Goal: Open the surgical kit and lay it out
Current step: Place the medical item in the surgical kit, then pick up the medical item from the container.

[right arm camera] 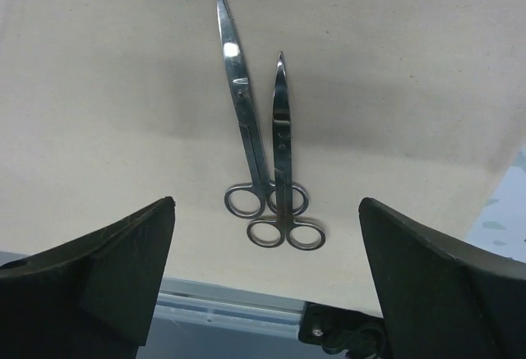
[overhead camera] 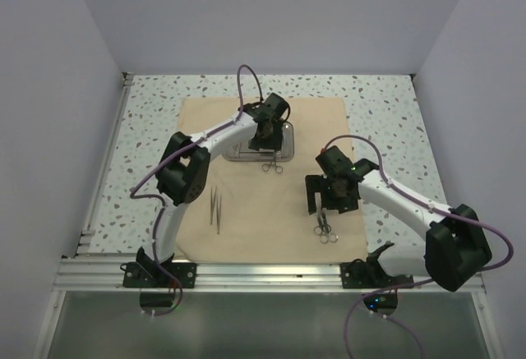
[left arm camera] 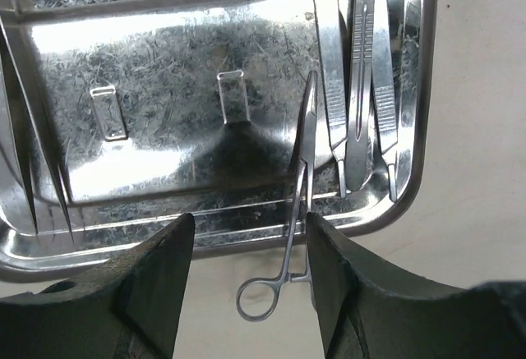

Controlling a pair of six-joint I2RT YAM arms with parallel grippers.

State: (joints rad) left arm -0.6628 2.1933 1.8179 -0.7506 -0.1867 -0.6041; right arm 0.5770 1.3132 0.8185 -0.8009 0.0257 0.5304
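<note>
The tan cloth [overhead camera: 246, 227] lies spread flat on the table. The steel tray [overhead camera: 238, 155] sits on its far middle. My left gripper [overhead camera: 265, 141] hangs over the tray's near edge, open. In the left wrist view its fingers straddle the left gripper's midpoint [left arm camera: 251, 227], with ring-handled forceps [left arm camera: 297, 211] lying across the tray rim [left arm camera: 123, 248], their rings on the cloth beside the right finger [left arm camera: 337, 277]. Several flat instruments [left arm camera: 362, 88] lie in the tray's right end. My right gripper [overhead camera: 326, 205] is open and empty above two pairs of scissors [right arm camera: 275, 178] on the cloth [right arm camera: 107, 88].
Thin tweezers [overhead camera: 216, 209] lie on the cloth at the near left. The scissors [overhead camera: 325, 227] lie near the cloth's front right corner, close to the aluminium rail [overhead camera: 271, 275] at the table's near edge. Speckled table top [overhead camera: 386, 121] surrounds the cloth; white walls enclose it.
</note>
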